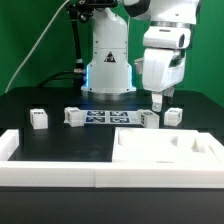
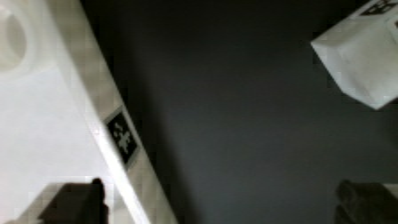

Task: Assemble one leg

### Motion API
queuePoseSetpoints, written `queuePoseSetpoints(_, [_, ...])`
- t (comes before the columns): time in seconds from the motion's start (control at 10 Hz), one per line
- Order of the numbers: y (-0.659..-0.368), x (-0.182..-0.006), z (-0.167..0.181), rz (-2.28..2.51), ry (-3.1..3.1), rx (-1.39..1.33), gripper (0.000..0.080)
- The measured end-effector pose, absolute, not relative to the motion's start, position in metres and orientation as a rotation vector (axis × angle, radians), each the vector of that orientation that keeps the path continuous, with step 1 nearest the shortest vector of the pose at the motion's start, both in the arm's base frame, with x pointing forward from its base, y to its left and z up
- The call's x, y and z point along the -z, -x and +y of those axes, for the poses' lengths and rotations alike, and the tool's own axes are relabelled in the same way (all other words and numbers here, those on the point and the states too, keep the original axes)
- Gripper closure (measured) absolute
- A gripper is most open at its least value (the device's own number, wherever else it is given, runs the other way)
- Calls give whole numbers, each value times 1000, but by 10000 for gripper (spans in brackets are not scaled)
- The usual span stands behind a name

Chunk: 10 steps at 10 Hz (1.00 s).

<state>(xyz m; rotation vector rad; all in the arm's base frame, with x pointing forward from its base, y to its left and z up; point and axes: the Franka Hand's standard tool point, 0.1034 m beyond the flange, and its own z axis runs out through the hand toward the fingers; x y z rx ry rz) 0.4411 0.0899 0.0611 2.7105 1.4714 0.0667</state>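
**Exterior view.** The pincer (image 1: 160, 103) hangs in the right-centre of the frame, above the black surface (image 1: 60, 140) and touching nothing. Four small white tagged posts stand in a row across the middle of the frame.
- The leg (image 1: 148, 119) stands just below the pincer and slightly to the exterior view's left of it.
- A second leg (image 1: 172, 115) stands near it, on the exterior view's right.
- A third leg (image 1: 73, 116) and a fourth leg (image 1: 38, 119) stand well apart from these, toward the exterior view's left.

The marker board (image 1: 105, 118) lies flat between the third leg and the leg, in front of the robot base (image 1: 108, 65). The tray-like tabletop (image 1: 165, 152) fills the lower right of the frame. A border bar (image 1: 50, 172) runs along the lower edge. From this angle the gap between the pincer's fingers cannot be judged.

**Wrist view.** This view settles the point. The pincer (image 2: 221, 198) has its two dark fingertips (image 2: 71, 200) showing far apart, with the edge of a long white part and dark surface between them. The pincer is spread wide and carries nothing.

This view also shows two things close up:
- a long white part (image 2: 45, 110) with a small black-and-white tag (image 2: 121, 135) on its side
- the corner of another white piece (image 2: 365, 60), across the dark strip from it

I cannot tell which parts these are. The row of posts and the marker board appear as a whole only in the exterior view.
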Motion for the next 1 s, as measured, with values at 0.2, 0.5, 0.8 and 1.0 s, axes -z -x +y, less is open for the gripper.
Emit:
queuePoseSetpoints(0.2, [-426, -62, 89, 1003, -2951, -117, 151])
queuePoseSetpoints(0.5, [-402, -48, 99, 530, -3112, -126, 151])
queuePoseSetpoints(0.8, [-402, -47, 99, 235, -3166, -116, 151])
queuePoseSetpoints(1.0, [-398, -49, 103, -201, -3191, -120, 151])
